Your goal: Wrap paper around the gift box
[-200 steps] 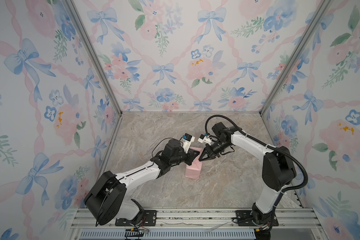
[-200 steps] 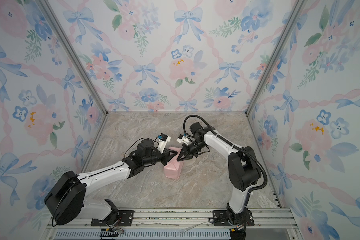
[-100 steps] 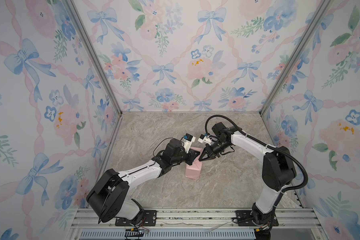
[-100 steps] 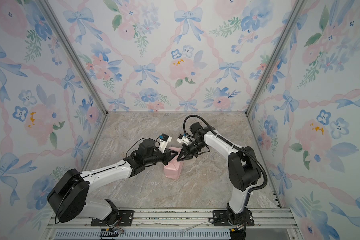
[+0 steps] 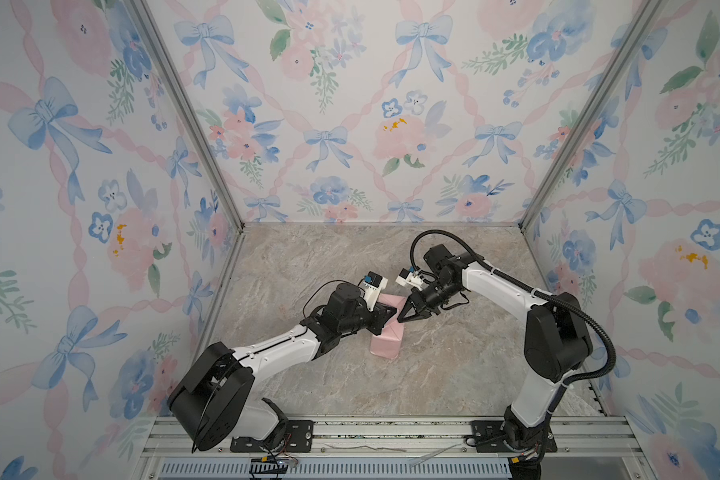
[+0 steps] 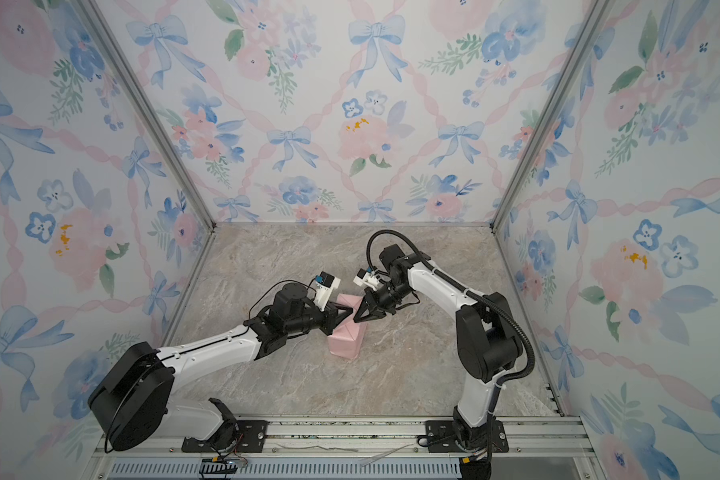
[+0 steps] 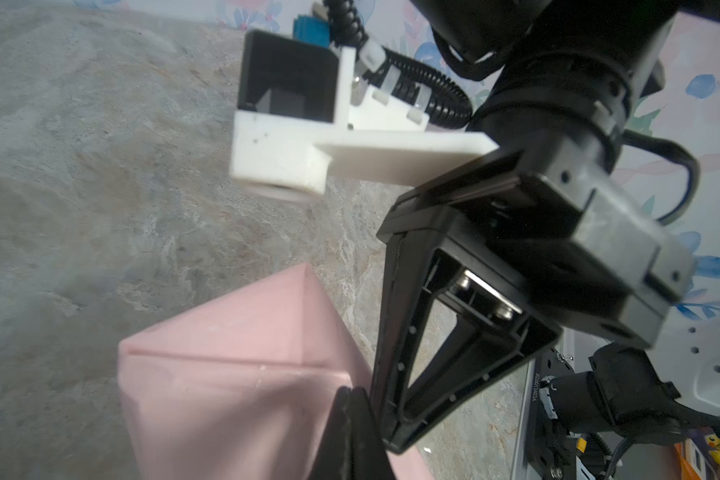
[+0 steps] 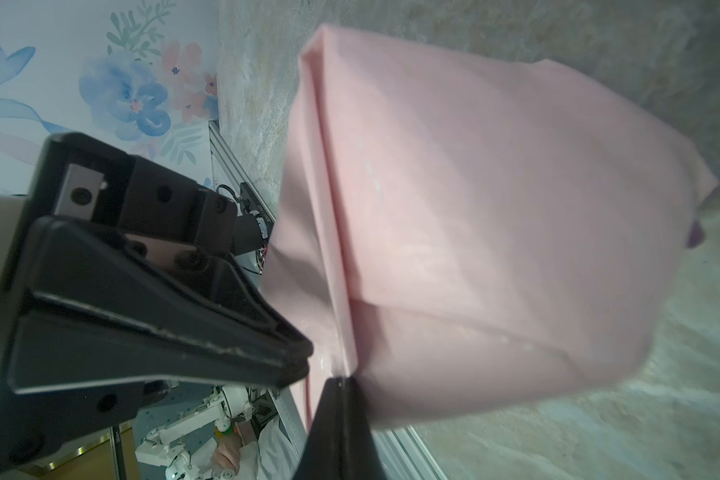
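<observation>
Left gripper (image 5: 390,311) and right gripper (image 5: 404,318): both with jaws fully closed, tips nearly meeting at the top seam of the paper (image 5: 386,343); from my station I cannot tell whether either one pinches a fold. Paper: pale pink face outward, folded into a box-shaped parcel standing near the middle of the marble table (image 5: 433,382), between my two arms. Gift box: wholly covered, out of sight.

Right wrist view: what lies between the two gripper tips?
A folded seam of the pink paper runs into the narrow gap between the left gripper and the right gripper; the right wrist view shows it.
</observation>
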{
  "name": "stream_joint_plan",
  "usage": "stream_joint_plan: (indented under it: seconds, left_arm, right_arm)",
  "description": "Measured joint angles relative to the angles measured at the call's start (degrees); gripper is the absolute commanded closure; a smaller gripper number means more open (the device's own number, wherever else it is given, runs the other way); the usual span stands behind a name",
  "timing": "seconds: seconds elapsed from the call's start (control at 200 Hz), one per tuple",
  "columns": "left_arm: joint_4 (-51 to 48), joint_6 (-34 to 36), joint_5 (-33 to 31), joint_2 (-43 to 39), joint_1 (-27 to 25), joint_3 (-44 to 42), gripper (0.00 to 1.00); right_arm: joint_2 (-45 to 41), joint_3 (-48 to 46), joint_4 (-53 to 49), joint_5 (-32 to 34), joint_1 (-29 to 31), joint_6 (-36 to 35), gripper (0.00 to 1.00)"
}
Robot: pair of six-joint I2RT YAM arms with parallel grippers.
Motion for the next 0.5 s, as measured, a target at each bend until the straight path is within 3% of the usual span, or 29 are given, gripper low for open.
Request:
stream_joint_plan:
  seconds: [0.5]
  left_arm:
    - [0.9,0.0,-1.5,3.2,0.0,0.6,0.95]
  right_arm:
    - [0.0,0.0,0.0,0.0,0.0,0.0,1.00]
